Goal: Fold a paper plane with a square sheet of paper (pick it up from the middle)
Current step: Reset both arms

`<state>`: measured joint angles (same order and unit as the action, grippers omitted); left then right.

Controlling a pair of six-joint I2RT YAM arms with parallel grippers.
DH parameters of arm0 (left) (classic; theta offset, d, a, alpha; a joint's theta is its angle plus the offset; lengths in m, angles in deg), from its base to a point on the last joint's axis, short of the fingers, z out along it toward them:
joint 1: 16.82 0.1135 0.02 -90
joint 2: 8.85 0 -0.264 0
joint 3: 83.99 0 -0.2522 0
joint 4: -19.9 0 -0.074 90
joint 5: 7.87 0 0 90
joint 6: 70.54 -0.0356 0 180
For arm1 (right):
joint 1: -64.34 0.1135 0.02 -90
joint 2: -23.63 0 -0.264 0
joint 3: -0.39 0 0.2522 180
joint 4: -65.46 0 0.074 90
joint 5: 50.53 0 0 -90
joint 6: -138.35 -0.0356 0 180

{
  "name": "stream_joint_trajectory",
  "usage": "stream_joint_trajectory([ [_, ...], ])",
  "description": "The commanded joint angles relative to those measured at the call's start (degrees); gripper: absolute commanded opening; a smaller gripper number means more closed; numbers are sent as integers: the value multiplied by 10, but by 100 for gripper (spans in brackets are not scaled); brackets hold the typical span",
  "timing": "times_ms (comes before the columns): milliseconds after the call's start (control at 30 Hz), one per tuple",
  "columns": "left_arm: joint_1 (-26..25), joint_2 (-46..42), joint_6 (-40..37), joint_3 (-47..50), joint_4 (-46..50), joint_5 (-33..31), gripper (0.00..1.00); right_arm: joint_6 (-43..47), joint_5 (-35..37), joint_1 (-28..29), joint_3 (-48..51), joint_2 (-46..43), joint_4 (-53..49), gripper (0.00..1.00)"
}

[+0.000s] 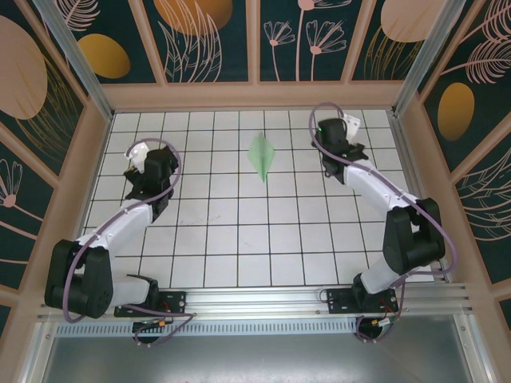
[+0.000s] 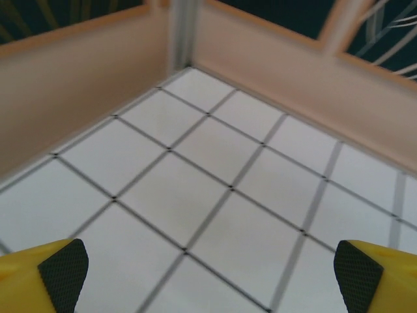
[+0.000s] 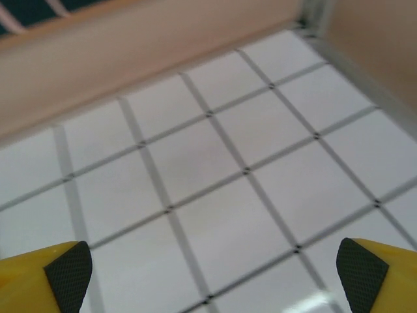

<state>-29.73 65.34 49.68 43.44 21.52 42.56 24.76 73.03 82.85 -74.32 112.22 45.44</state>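
Note:
The paper plane (image 1: 261, 156), pale mint-green paper folded into a slim pointed dart with a centre crease, lies flat on the white grid table (image 1: 239, 239) at the back centre, its tip toward the near side. My left gripper (image 1: 140, 162) hovers several tiles to its left, open and empty. My right gripper (image 1: 345, 132) is a few tiles to the plane's right, also open with nothing in it. In the left wrist view the left gripper (image 2: 212, 277) has wide-apart yellow fingers over bare tiles. The right gripper (image 3: 212, 277) looks the same in the right wrist view.
Wooden walls (image 1: 255, 94) enclose the table at the back and on both sides. The left gripper faces the back-left corner post (image 2: 182, 32). The right gripper faces the back-right corner (image 3: 313, 16). An aluminium rail (image 1: 263, 299) with both arm bases runs along the near edge.

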Motion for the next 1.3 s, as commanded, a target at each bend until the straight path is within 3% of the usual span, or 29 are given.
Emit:
stream_joint_trajectory([
  [0, 23, -11, -46, 45, -80, -75, 99, 51, 44, -35, 94, -51, 135, 99],
  [100, 43, -9, -86, 76, -122, -65, 98, 53, -16, -96, 159, -74, 175, 99],
  [233, 54, 7, -158, 134, -235, -15, 98, 127, -23, -116, 276, -94, 329, 99],
  [400, 78, 31, -215, 186, -365, 94, 98, 178, -99, -124, 353, -85, 483, 99],
  [500, 90, 41, -255, 216, -456, 195, 98, 215, -116, -126, 364, -61, 530, 99],
  [600, 106, 63, -257, 238, -532, 258, 99, 234, -154, -138, 392, -50, 599, 99],
  [700, 111, 103, -256, 259, -603, 276, 99, 221, -210, -167, 414, -43, 641, 99],
  [867, 115, 132, -254, 262, -633, 283, 98, 219, -267, -188, 452, -25, 720, 99],
  [1067, 118, 131, -249, 262, -628, 275, 99, 225, -296, -192, 483, -2, 794, 99],
  [1267, 118, 131, -249, 262, -629, 269, 98, 224, -301, -194, 481, -4, 786, 99],
])
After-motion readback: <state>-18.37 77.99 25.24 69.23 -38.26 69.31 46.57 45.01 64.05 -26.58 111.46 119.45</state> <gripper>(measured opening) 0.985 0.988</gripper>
